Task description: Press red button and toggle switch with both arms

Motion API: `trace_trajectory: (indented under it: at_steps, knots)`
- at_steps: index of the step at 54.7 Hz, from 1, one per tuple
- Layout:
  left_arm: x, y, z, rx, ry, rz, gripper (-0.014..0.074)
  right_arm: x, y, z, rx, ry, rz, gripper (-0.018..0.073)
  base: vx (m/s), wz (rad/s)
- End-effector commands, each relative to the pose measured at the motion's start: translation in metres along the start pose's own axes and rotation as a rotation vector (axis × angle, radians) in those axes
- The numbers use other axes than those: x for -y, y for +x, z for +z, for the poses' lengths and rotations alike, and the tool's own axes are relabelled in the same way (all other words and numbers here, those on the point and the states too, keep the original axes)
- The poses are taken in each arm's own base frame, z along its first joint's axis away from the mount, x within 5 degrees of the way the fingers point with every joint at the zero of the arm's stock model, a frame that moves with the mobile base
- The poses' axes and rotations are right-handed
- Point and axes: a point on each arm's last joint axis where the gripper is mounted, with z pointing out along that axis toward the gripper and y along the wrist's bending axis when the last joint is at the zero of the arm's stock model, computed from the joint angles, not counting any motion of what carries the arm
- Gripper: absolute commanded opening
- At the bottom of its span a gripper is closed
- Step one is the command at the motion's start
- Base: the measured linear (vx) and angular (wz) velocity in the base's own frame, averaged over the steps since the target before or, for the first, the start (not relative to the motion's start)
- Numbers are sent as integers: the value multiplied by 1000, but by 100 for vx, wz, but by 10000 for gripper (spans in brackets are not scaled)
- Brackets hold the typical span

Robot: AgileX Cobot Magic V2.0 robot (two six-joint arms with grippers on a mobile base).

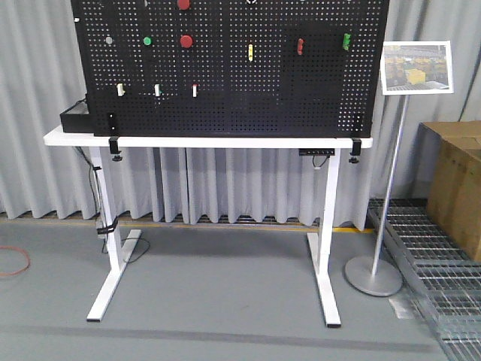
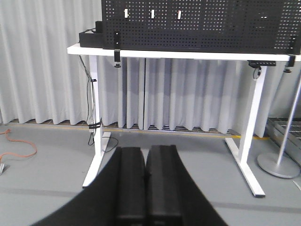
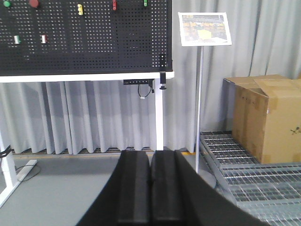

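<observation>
The tall black perforated pegboard panel (image 1: pixel 225 98) stands upright on the white rectangular tabletop (image 1: pixel 225 141). It is fixed by black screw clamps (image 1: pixel 114 143) at the front edge, one near each end.

The red round push button (image 1: pixel 186 40) is mounted in the upper left part of the panel, just right of a green round push button (image 1: pixel 148 40). A second red round part (image 1: pixel 183 4) sits above it at the top edge of the front view, cut off by the frame. The row of three small white toggle switches (image 1: pixel 157 90) lies below the buttons, on the left half of the panel. Right of the red round push button, toward the right edge of the panel, come in order:
- a yellow upright lever (image 1: pixel 250 51)
- a red upright lever (image 1: pixel 300 47)
- a green upright lever (image 1: pixel 346 40)

A flat black box (image 1: pixel 75 116) rests on the left end of the tabletop, against the panel.

The left gripper (image 2: pixel 146 157) is clenched: its two black padded fingers (image 2: pixel 130 183) press together with nothing between them. It points toward the left half of the table and is well apart from the panel.

The right gripper (image 3: pixel 150 157) is likewise clenched and grasps nothing. It points toward the right end of the table, well apart from the panel. In its view a picture sign on a thin metal pole (image 3: pixel 204 28) stands just right of the table. A brown cardboard box (image 3: pixel 268 117) rests on grey metal floor grating (image 3: pixel 254 179) further right
</observation>
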Motion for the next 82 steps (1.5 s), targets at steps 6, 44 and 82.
trace_trajectory:
  at_steps: [6,44,82]
  knots:
    - [1,-4,-1,81,12,-15,2,0,-6,-1,83,6,-11,0,51,-1]
    - [1,-4,-1,81,12,-15,2,0,-6,-1,84,5,-11,0,51,0]
    - [1,-4,-1,81,12,-15,2,0,-6,-1,84,5,-11,0,44,-3]
